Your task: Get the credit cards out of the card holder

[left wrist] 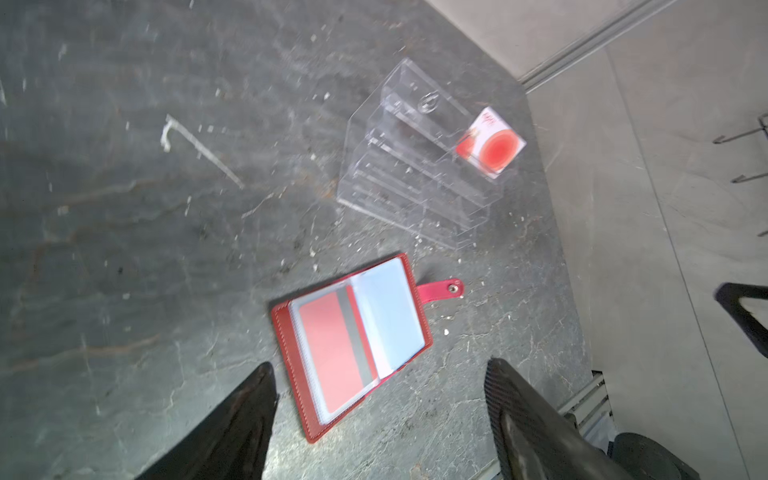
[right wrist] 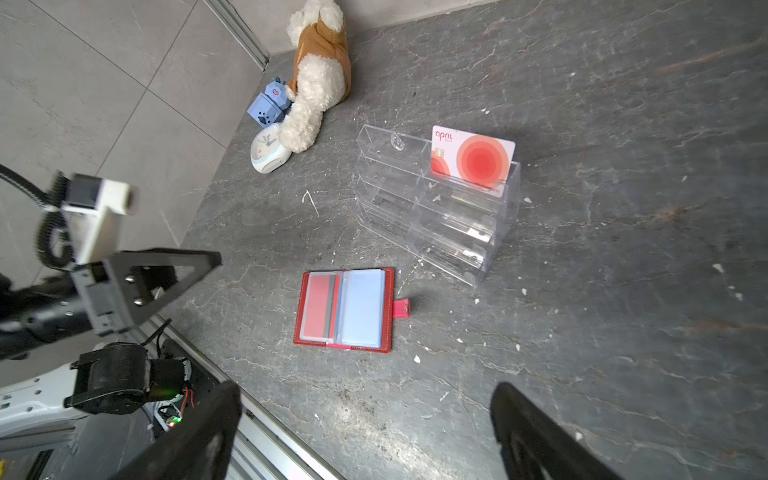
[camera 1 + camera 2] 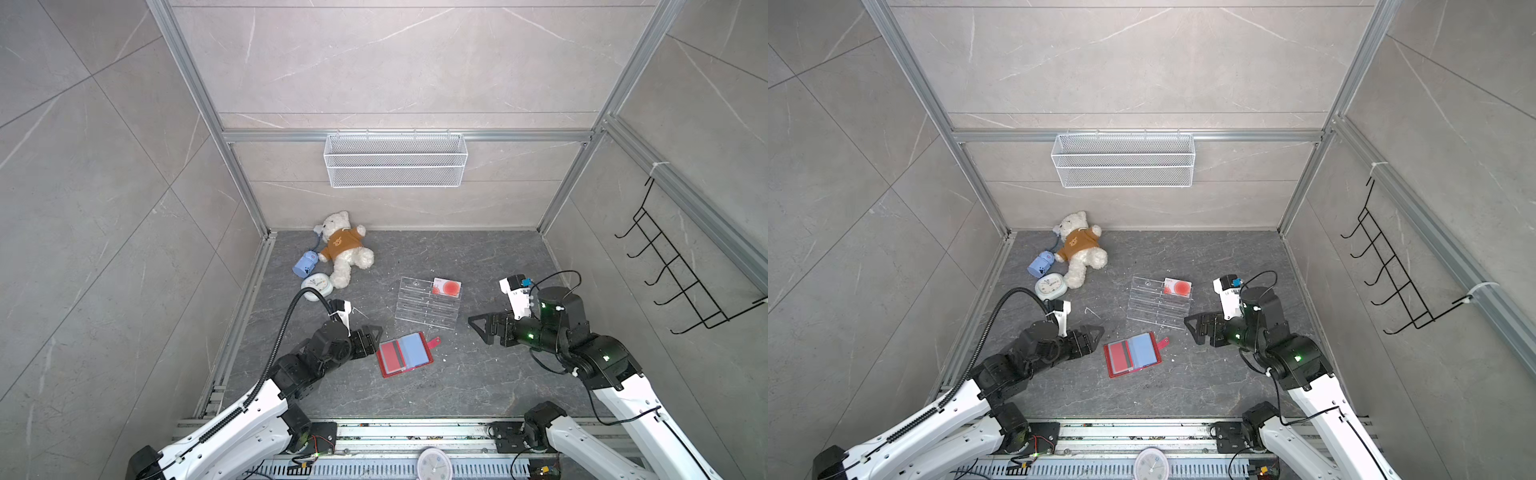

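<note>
Grey marbled tabletop [image 3: 457, 395], walled in by pale stone-look panels, is serving as the stage for two robot arms. Near its centre the card holder [image 3: 405, 353], a red wallet booklet, is lying open and flat, its pale blue plastic sleeves facing up and its snap tab [image 3: 433, 343] pointing toward the right arm. A red card [image 3: 390, 356] with a grey stripe is sitting inside the left-hand sleeve.

Just behind the holder, a clear acrylic tiered rack [image 3: 424, 307] is standing with one of the credit cards [image 3: 446, 287], white with a red-orange circle, propped upright in its top right slot.

The left gripper [image 3: 371, 341] is hovering just beside the holder's left edge, its jaws spread wide and gripping nothing; whether it is touching the holder cannot be told. The right gripper [image 3: 482, 330] is hanging near the rack's right side, well apart from the holder, its jaws also spread wide and gripping nothing.

At the back left corner a white teddy bear [image 3: 345, 249] in a brown sweater is lying beside a blue toy [image 3: 305, 265] and a small white alarm clock [image 3: 316, 286]. A white wire basket [image 3: 395, 160] is hanging on the rear wall, and a black hook rack [image 3: 681, 270] is hanging on the right wall.
</note>
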